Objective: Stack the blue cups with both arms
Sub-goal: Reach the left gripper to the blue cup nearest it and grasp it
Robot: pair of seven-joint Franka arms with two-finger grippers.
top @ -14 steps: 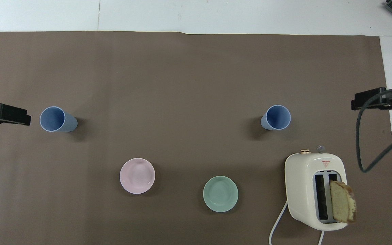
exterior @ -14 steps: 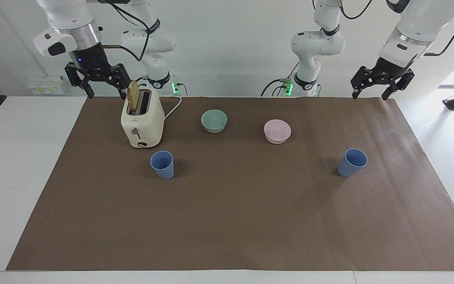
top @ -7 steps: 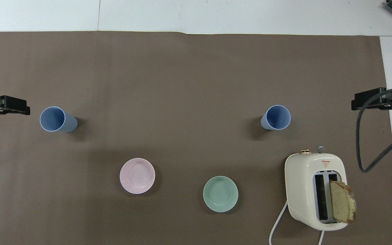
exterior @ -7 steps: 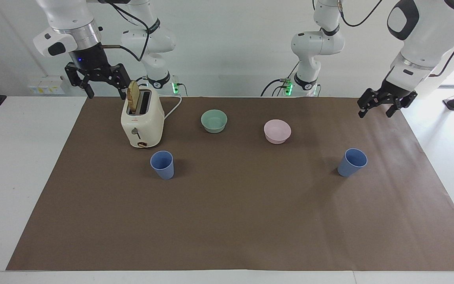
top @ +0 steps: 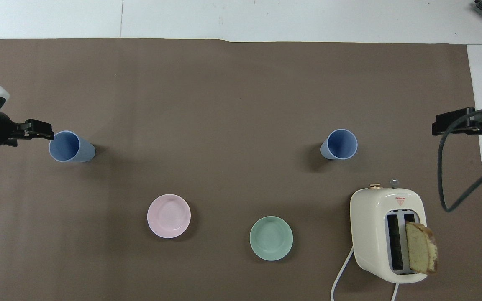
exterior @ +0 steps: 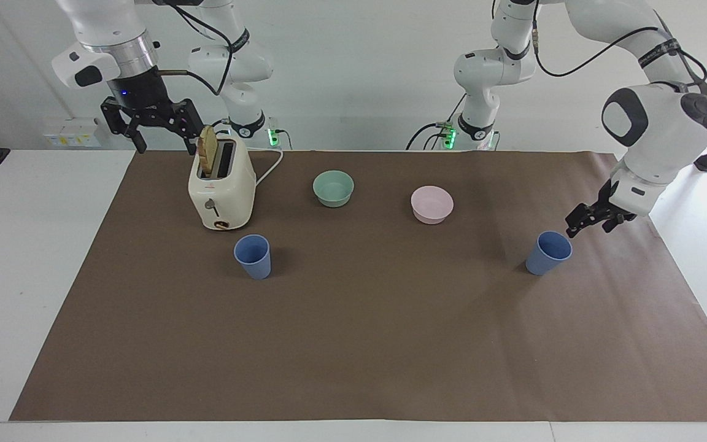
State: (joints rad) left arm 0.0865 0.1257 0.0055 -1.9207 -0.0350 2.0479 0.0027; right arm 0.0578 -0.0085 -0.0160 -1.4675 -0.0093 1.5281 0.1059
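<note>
Two blue cups stand upright on the brown mat. One cup (exterior: 548, 253) (top: 70, 146) is toward the left arm's end. The other cup (exterior: 253, 256) (top: 340, 144) stands in front of the toaster. My left gripper (exterior: 588, 230) (top: 36, 129) is open and above the level of the first cup's rim, on its outer side, apart from it. My right gripper (exterior: 152, 127) (top: 454, 122) is open, empty and held high beside the toaster at the right arm's end, where that arm waits.
A cream toaster (exterior: 221, 187) (top: 387, 234) holds a bread slice (exterior: 208, 150) in one slot. A green bowl (exterior: 333, 188) (top: 271, 238) and a pink bowl (exterior: 431, 204) (top: 168, 216) sit nearer to the robots than the cups. The brown mat (exterior: 353, 344) covers the table.
My left arm has swung down and forward, bringing its open gripper from high near the mat's edge to above the level of the cup's rim. The right arm and both cups have not moved.
</note>
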